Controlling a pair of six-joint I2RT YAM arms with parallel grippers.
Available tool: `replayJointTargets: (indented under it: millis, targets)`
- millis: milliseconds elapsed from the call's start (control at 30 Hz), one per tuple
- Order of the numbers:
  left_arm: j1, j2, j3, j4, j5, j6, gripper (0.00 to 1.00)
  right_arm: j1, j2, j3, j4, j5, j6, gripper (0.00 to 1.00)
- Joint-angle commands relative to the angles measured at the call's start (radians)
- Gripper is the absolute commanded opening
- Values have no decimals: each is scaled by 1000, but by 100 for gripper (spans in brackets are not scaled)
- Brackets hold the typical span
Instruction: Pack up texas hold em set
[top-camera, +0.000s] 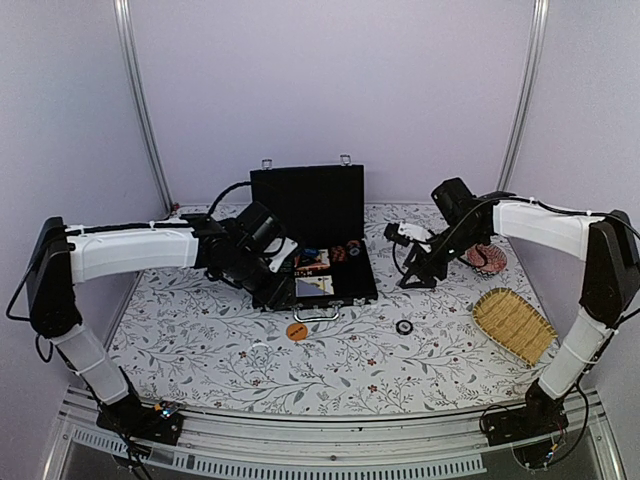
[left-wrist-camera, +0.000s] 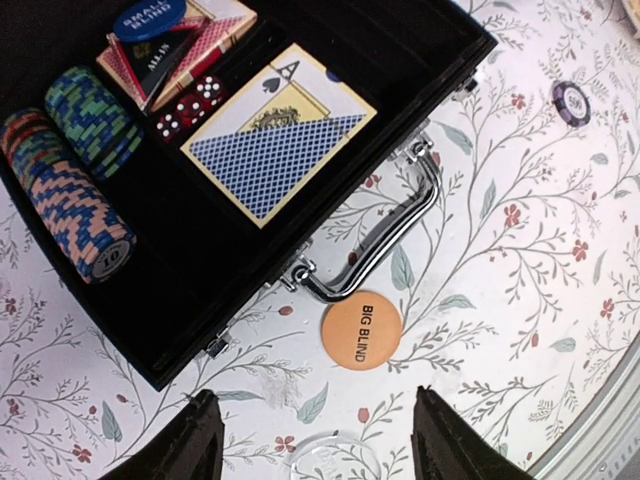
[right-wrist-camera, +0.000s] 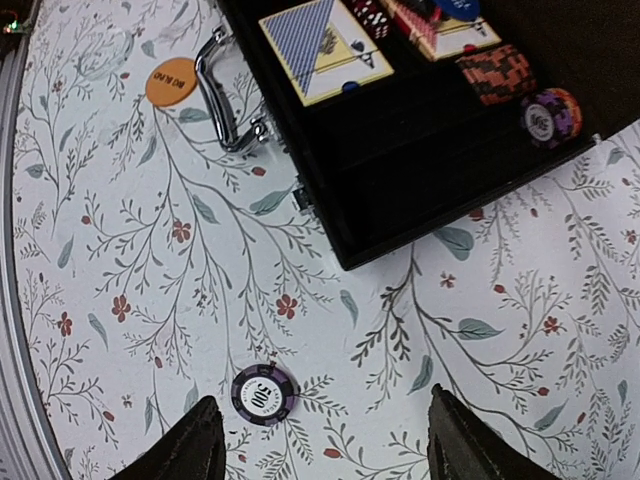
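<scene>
The desk (left-wrist-camera: 520, 250) is white with grey-green leaves, red flowers. Ahead of the left fingers (left-wrist-camera: 190, 445): orange disc (left-wrist-camera: 361, 330), black case (left-wrist-camera: 230, 270), blue-latticed cards (left-wrist-camera: 270, 150). Ahead of the right fingers (right-wrist-camera: 185, 450): purple-white chip (right-wrist-camera: 264, 394).

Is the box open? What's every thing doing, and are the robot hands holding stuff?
case: open, lid up
chip rows: lying inside the case
cards: inside the case
dice: inside the case
orange disc: on the table, outside
purple chip: flat on the table, outside
left gripper: open, empty
right gripper: open, empty
basket: empty
</scene>
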Motion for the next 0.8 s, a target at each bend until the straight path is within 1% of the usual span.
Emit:
replayJointTargets:
  millis: [0, 33, 67, 100, 200, 267, 433, 567, 767]
  targets:
    - [5, -75, -55, 116, -61, -56, 67, 71, 67, -4, -100, 136, -42, 70]
    - [15, -96, -72, 159, -82, -78, 74, 86, 86, -7, -104, 160, -43, 70]
    - [24, -118, -90, 203, -95, -100, 89, 95, 101, -9, -109, 176, -43, 70]
    - [36, -137, -110, 246, -102, -120, 96, 100, 112, -11, -110, 192, -42, 70]
    - [72, -164, -149, 345, -68, -174, 97, 115, 143, -16, -109, 227, -34, 71]
    - [92, -151, -158, 382, -46, -204, 97, 126, 155, -30, -98, 234, -31, 71]
    - [97, -99, -136, 386, -8, -212, 97, 153, 183, -68, -68, 275, -30, 71]
    - [97, -89, -121, 386, 22, -187, 92, 155, 203, -74, -65, 287, -28, 71]
    - [97, -68, -121, 390, 41, -187, 87, 167, 219, -92, -51, 294, -26, 70]
